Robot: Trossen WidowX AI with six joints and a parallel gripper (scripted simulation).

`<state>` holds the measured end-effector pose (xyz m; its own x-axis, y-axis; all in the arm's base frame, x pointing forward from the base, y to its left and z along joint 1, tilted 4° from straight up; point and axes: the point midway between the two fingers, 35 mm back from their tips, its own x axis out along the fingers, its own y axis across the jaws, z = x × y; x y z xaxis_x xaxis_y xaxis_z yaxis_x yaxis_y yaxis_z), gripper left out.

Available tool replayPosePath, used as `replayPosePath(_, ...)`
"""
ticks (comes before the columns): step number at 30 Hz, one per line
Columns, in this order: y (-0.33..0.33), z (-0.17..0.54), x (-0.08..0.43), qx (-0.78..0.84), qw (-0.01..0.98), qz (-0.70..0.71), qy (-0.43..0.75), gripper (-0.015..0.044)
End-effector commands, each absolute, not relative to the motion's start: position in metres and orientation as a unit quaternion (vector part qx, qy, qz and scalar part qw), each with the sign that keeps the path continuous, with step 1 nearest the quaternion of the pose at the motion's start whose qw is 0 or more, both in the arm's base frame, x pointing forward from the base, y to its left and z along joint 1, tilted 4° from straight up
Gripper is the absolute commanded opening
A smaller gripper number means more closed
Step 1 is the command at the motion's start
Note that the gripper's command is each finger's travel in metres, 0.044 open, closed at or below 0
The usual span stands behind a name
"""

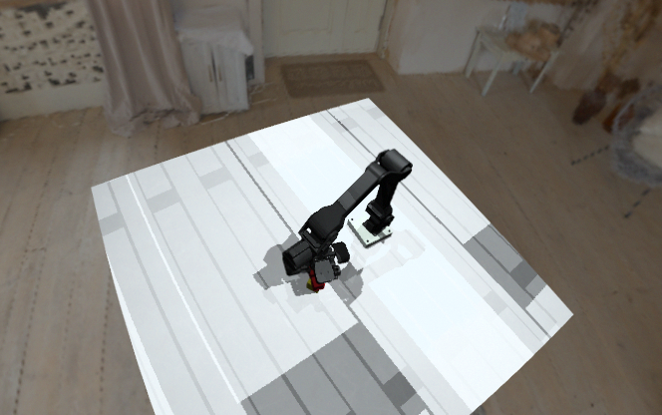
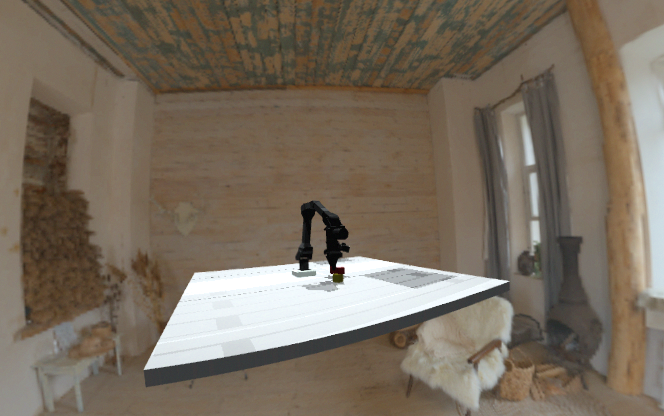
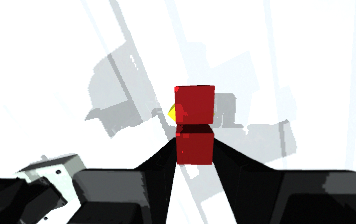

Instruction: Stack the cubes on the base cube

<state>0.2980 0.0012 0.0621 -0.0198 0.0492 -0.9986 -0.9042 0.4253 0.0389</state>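
Observation:
The base cube is yellow (image 1: 310, 284) (image 2: 338, 278) (image 3: 171, 113); in the wrist view only a corner of it shows. One red cube (image 1: 317, 286) (image 3: 194, 105) sits on top of it. My gripper (image 3: 192, 141) is shut on the second red cube (image 3: 195, 149), between the fingertips. In the wrist view the held cube appears close beside the placed one, with a dark strip between them. In the exterior view the two red cubes run together just above the yellow cube. Whether the held cube touches the base cube is hidden.
The arm's pale base plate (image 1: 367, 239) (image 2: 304, 273) (image 3: 75, 165) stands on the white table (image 1: 199, 279) (image 2: 270, 310) beside the cubes. The arm and wrist hang over the cubes and cast grey shadows around them.

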Motion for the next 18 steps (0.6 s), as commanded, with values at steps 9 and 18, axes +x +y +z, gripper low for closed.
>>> replayPosePath(9, 0.0020, 0.0593, 0.2974, -0.355, 0.603, 0.396, 0.595, 0.0105)
replayPosePath(18, 0.0020, 0.0593, 0.2974, -0.355, 0.603, 0.396, 0.595, 0.0105)
